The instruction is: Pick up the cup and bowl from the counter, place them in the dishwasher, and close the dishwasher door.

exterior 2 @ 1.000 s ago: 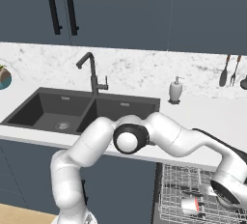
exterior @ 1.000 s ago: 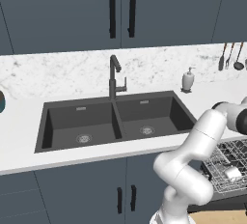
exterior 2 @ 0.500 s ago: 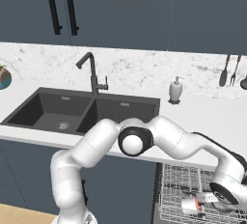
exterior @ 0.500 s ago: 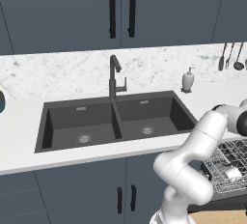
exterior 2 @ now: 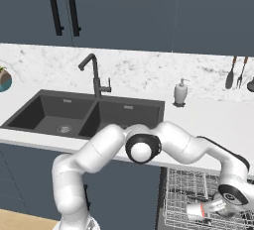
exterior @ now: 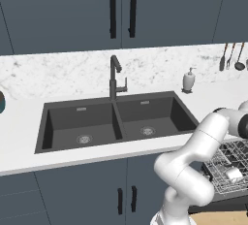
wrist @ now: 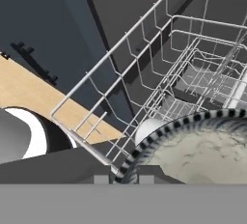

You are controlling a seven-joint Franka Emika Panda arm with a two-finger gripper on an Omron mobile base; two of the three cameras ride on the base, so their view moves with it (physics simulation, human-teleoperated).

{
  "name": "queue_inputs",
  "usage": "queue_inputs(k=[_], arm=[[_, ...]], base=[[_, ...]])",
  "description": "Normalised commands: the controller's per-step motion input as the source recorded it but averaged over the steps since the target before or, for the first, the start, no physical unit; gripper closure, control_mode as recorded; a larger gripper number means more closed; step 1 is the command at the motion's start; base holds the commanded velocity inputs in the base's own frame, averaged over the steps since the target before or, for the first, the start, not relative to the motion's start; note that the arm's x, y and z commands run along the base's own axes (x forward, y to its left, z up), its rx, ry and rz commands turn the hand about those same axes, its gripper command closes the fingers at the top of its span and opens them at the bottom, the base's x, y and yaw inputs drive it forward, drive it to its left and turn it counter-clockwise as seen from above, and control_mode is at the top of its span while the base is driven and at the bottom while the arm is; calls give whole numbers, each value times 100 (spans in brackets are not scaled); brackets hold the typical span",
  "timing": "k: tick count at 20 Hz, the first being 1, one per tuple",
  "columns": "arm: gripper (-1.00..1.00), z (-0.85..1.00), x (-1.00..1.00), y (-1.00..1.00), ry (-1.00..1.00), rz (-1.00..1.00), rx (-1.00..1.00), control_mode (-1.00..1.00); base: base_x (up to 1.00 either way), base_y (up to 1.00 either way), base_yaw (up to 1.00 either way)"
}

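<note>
In the hand view, the nearest thing is a round bowl with a black-and-white striped rim and a mottled beige inside (wrist: 202,146), sitting at about five o'clock, right against the dark fingertips (wrist: 147,174). The fingers (wrist: 124,175) stand narrow and appear to pinch the bowl's rim, though the contact itself is mostly hidden at the bottom edge. Just beyond the bowl, at twelve to two o'clock, the silver-grey wire rack of the dishwasher (wrist: 144,68) spreads out. A small pale rounded object (wrist: 147,130) lies in the rack beside the bowl's rim; I cannot tell what it is.

In the right base view, the fingers (exterior 2: 218,208) are low over the pulled-out silver-grey wire rack (exterior 2: 181,194) at five o'clock, with a pale cylindrical cup with a red band (exterior 2: 198,210) lying on its side in the rack next to them.

In the left base view the rack (exterior: 227,163) shows at four o'clock with a pale round object (exterior: 232,173) in it.

Farther back, the white marble worktop (exterior 2: 208,120) carries a dark double sink (exterior 2: 84,117) with a black tap (exterior 2: 92,73), and a white soap dispenser (exterior 2: 180,93) between two and three o'clock. Dark utensils (exterior 2: 233,73) hang on the wall beyond.
</note>
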Motion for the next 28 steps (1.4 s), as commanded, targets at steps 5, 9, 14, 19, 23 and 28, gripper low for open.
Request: queue_inputs(k=[5, 9, 14, 19, 23, 28], arm=[[100, -35, 3, 3, 3, 10, 0, -100], [100, -29, 16, 12, 7, 5, 0, -100], [100, -22, 29, 21, 5, 1, 0, -100], [100, -22, 14, 15, 3, 2, 0, -100], [100, -59, 2, 6, 7, 4, 0, -100], [100, -22, 0, 2, 11, 1, 0, -100]], base=[[0, 0, 0], [0, 0, 0], [0, 0, 0], [0, 0, 0], [0, 0, 0], [0, 0, 0]])
